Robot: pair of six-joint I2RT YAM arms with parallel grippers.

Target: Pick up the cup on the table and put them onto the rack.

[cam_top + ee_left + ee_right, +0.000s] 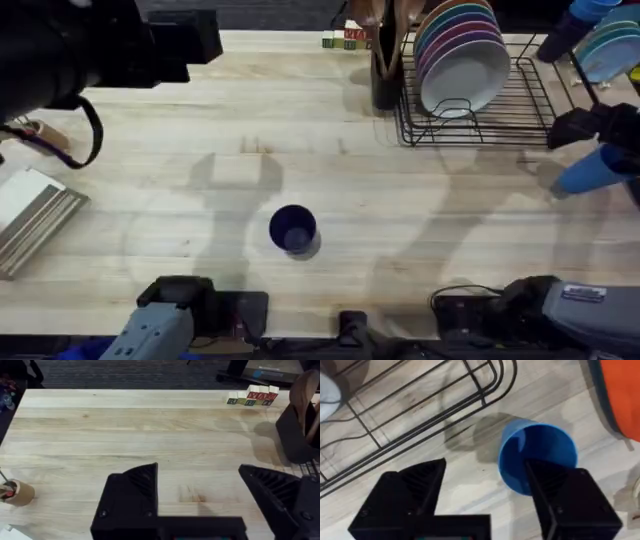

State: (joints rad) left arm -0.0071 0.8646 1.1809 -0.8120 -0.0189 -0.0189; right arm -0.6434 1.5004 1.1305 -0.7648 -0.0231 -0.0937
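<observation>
1. At nine o'clock on the worktop (200, 120), the left arm rises dark and large; in its wrist view the left fingers (200, 495) are spread wide with nothing between them, bare wood below.
2. Near six o'clock, just left of centre, the navy cup (293, 228) stands upright, mouth up, long axis vertical, well apart from both arms and from the rack. I judge it untouched: it is not yet picked up.
3. Toward one o'clock sits the rack (520, 110), wire base bare at its right part, plates (460, 50) upright at its left end, holder (385, 70) beside them.
4. At three o'clock, just outside the rack's right side, the right fingers (485, 490) are released and spread around the sky cup (537, 457); one finger overlaps its rim, but whether it touches I cannot tell. The cup appears tilted in the overhead view, mouth toward the wrist camera.
5. Judgement: neither cup is on the rack, so both placements remain; the sky one looks nearest.
</observation>
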